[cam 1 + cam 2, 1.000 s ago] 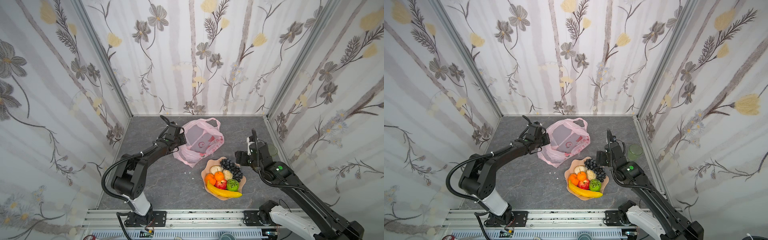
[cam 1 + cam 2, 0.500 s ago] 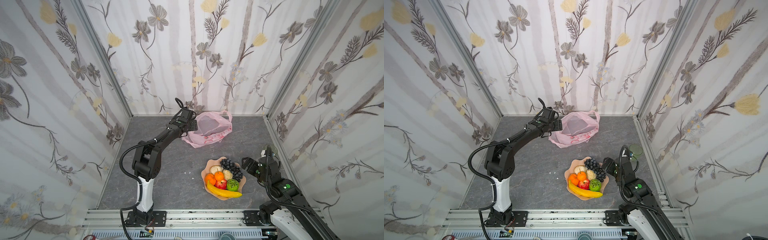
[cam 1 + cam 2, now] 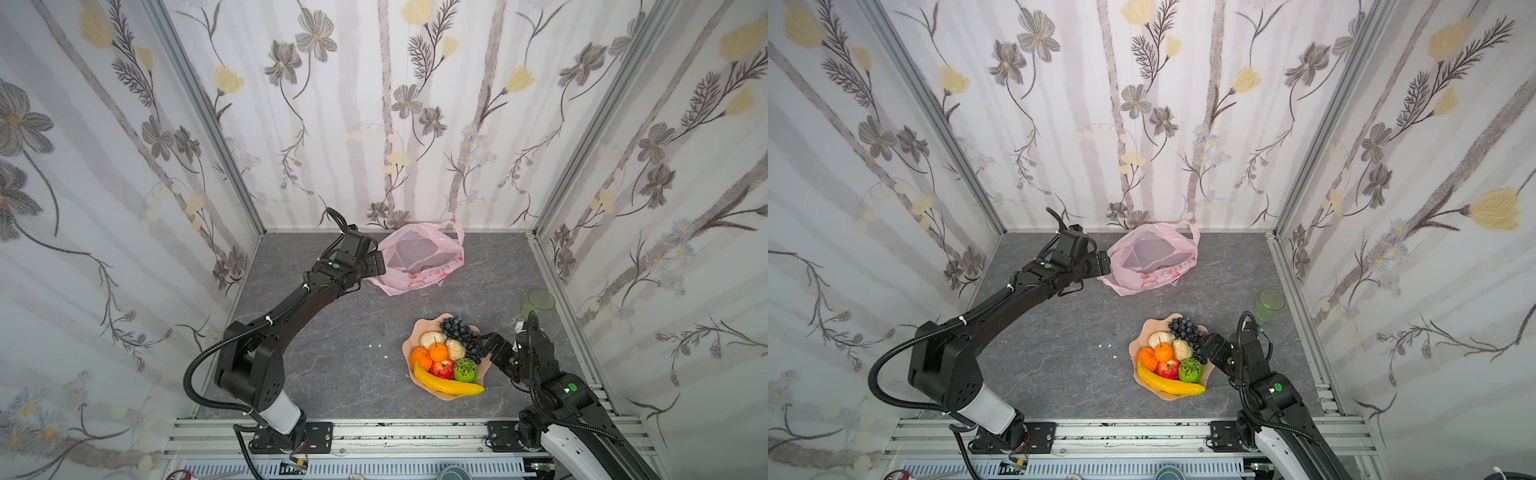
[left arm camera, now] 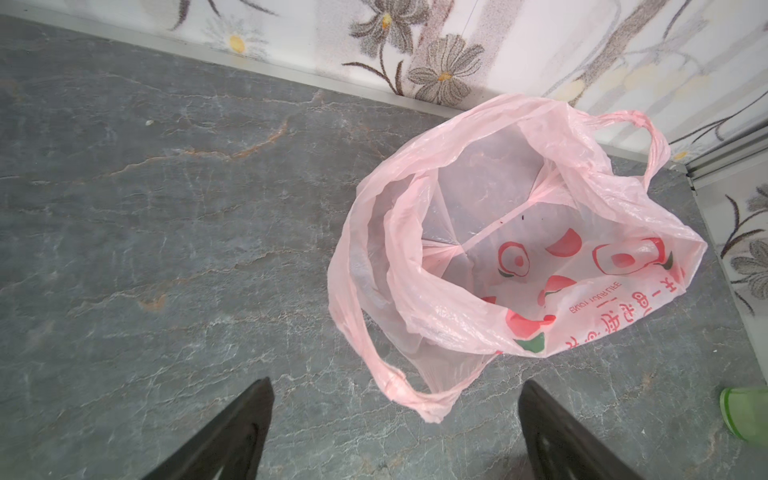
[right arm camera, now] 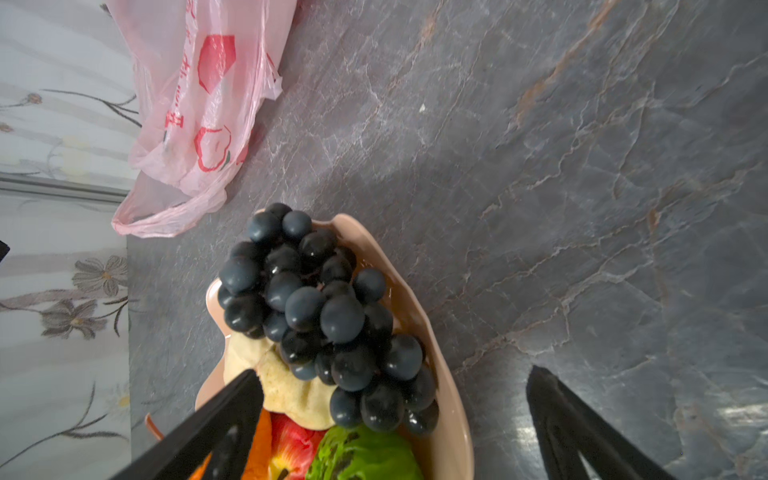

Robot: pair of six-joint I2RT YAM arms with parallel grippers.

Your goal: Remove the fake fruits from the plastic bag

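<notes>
- The gaping plastic bag (image 3: pixel 419 262) is seen just ahead of the left gripper (image 3: pixel 376 264), which is spread empty.
- The fake fruits (image 3: pixel 442 357) are heaped just ahead of the right gripper (image 3: pixel 490 343), also spread.

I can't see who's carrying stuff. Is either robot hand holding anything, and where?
Nothing. Left gripper open near the plastic bag, right gripper open by the grapes.

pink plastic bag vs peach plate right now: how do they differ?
The thin translucent pink plastic bag lies crumpled, open, no fruit visible inside; the peach scalloped plate is piled with the fake fruits. The bag sits by the back wall, the plate nearer the front. Both rest on the grey stone-look tabletop, neither gripped.
</notes>
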